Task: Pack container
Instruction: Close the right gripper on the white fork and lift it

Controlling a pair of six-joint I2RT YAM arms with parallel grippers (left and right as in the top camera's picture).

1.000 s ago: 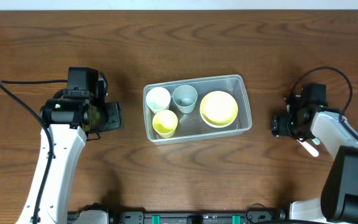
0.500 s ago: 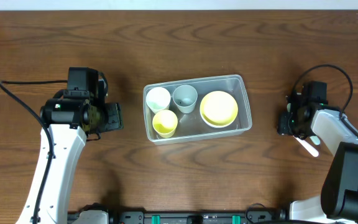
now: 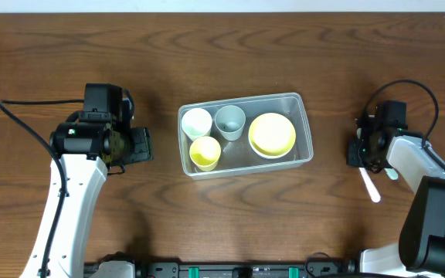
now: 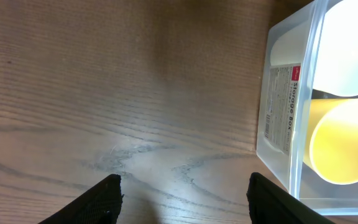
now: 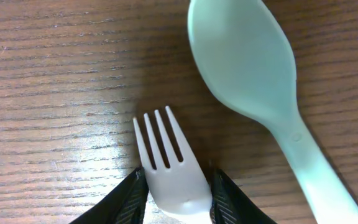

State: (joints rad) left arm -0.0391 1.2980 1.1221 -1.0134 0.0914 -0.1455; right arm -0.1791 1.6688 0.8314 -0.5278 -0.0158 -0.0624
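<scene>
The clear container [image 3: 306, 123] sits mid-table and holds a white cup [image 3: 197, 122], a grey cup [image 3: 229, 121], a yellow cup [image 3: 205, 152] and a yellow bowl [image 3: 272, 134]. My right gripper [image 3: 364, 158] is to its right, low over the table. In the right wrist view its jaws [image 5: 176, 186] are closing on the neck of a white fork [image 5: 166, 165], whose handle [image 3: 370, 187] shows in the overhead view. A pale green spoon [image 5: 247, 68] lies beside it. My left gripper [image 3: 141, 144] is open and empty left of the container [image 4: 291, 112].
The left wrist view shows bare wood under the open jaws [image 4: 182, 199], with the container's labelled wall, the white cup [image 4: 347, 50] and the yellow cup [image 4: 347, 143] at the right. The spoon [image 3: 392, 174] lies on the table by my right arm.
My right gripper has shifted slightly right and is closing on the fork. The fork's handle has swung to the left. The left arm has not moved.
</scene>
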